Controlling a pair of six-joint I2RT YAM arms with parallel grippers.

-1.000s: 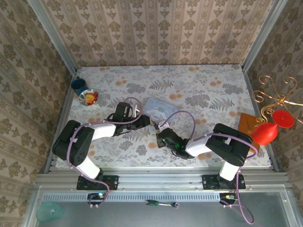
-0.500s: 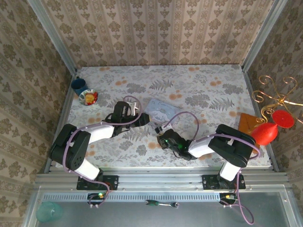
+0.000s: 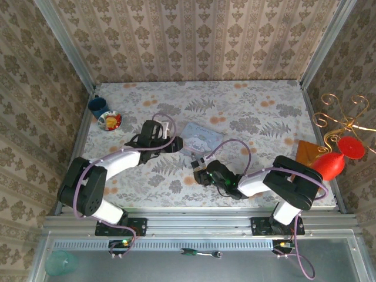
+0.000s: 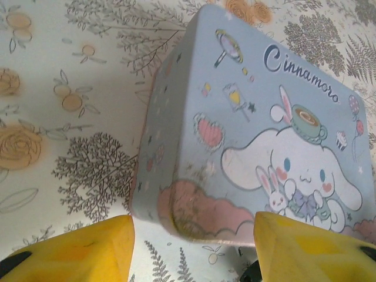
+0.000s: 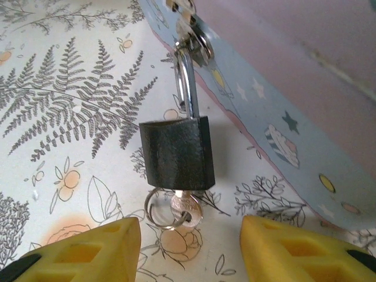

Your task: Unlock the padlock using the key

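One padlock (image 5: 176,154), key (image 5: 184,210) in its base, just ahead of the spread right hand (image 5: 185,235), untouched

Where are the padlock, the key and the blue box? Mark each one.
padlock (image 5: 176,154): right wrist view, on the middle of its black body.
key (image 5: 184,210): right wrist view, on its silvery head below the padlock.
blue box (image 4: 247,100): left wrist view, on its printed lid.

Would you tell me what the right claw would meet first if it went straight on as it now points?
Probably the key stuck in the padlock; both lie centred ahead of the open right claw, though depth is unclear.
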